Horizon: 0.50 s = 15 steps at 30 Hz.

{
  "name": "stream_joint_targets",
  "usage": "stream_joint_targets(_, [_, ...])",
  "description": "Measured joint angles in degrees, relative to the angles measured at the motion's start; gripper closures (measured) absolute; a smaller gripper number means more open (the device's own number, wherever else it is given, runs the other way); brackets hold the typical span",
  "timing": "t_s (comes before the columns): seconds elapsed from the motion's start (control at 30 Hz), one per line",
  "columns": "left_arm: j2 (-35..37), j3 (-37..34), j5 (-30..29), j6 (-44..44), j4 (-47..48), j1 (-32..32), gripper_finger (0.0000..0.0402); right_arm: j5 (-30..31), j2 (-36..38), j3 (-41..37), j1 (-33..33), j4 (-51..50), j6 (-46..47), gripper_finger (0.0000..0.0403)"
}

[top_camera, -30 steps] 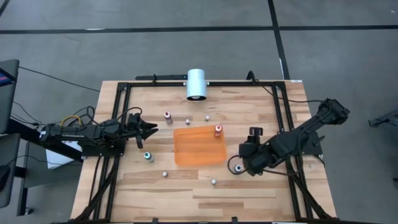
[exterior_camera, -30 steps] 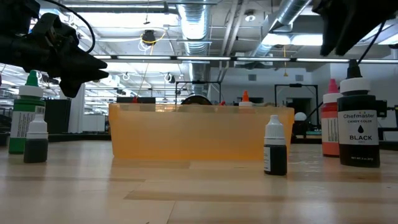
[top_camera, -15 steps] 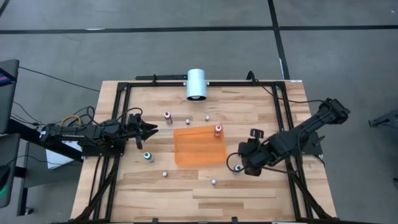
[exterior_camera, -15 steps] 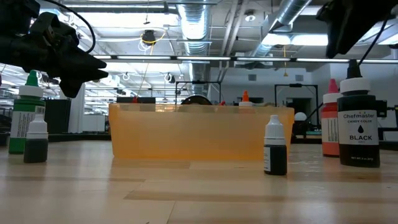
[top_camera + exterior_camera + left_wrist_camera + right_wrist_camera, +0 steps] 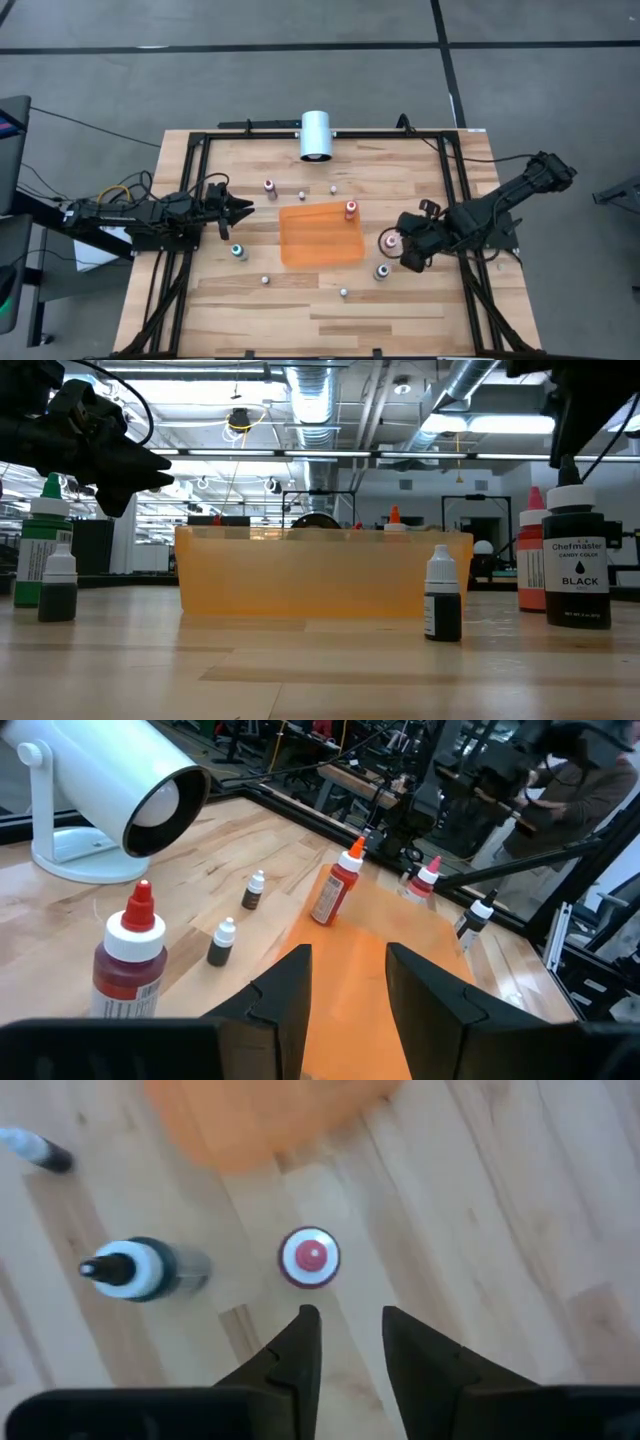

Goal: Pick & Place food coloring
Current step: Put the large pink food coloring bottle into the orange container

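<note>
Moving sideways with narrowing, empty fingers, the right gripper (image 5: 404, 250) has left the red-capped bottle (image 5: 391, 241) standing beside the orange tray (image 5: 320, 237), near the table's right edge, apparently ungrasped.

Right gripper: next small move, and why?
Probably ease forward and down over the red-capped bottle. The right gripper hangs above the table just short of it, fingers slightly parted and empty; the bottle stands upright beside the orange tray, next to a black-capped bottle.
</note>
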State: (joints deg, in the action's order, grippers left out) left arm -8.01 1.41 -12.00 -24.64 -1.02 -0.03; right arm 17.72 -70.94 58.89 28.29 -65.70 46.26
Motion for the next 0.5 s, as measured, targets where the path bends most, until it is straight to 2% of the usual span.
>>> stream_joint_targets(0.27, [0.0,0.0,0.2,0.0,0.0,0.0,0.028,-1.1,9.3,-7.5,0.0,11.6,0.9,0.0312])
stream_joint_targets(0.5, [0.0,0.0,0.2,0.0,0.0,0.0,0.028,-1.4,9.7,-10.2,1.2,18.0,-4.3,0.0312])
